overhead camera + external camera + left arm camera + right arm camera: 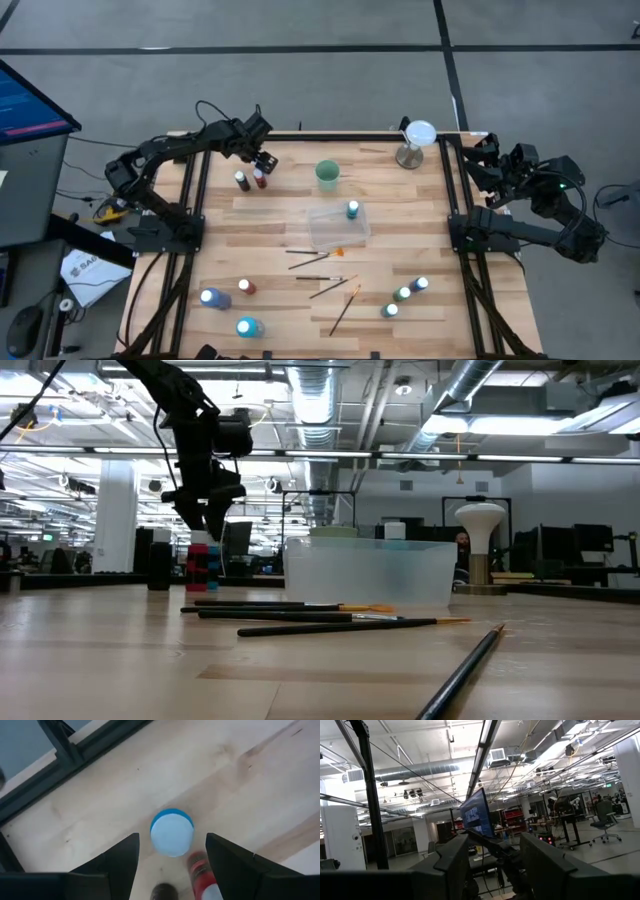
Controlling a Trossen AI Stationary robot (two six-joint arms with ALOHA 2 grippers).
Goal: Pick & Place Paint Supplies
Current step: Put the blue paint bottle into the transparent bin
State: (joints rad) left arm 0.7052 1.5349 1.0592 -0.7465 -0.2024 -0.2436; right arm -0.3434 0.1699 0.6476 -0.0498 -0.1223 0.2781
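My left gripper (pixel 263 160) hangs open near the table's far left, pointing steeply down. Its fingers stand over and to either side of a blue paint bottle's white cap (pixel 171 832) without touching it. That bottle stands upright on the table beside a red bottle (pixel 260 178) and a dark brown one (pixel 241 180). In the low view the gripper (pixel 207 520) is just above the red and blue bottles (pixel 200 563). Several thin paintbrushes (pixel 318 268) lie mid-table. More bottles stand near the front left (pixel 213 297) and front right (pixel 403 294). My right gripper (pixel 492 865) is open, parked beyond the table's right edge and tipped upward.
A clear plastic tray (pixel 330 232) at mid-table holds one teal bottle (pixel 352 209). A green cup (pixel 327 175) stands behind it, and a white-topped stand (pixel 415 142) is at the far right. Bare wood lies between the tray and the left bottles.
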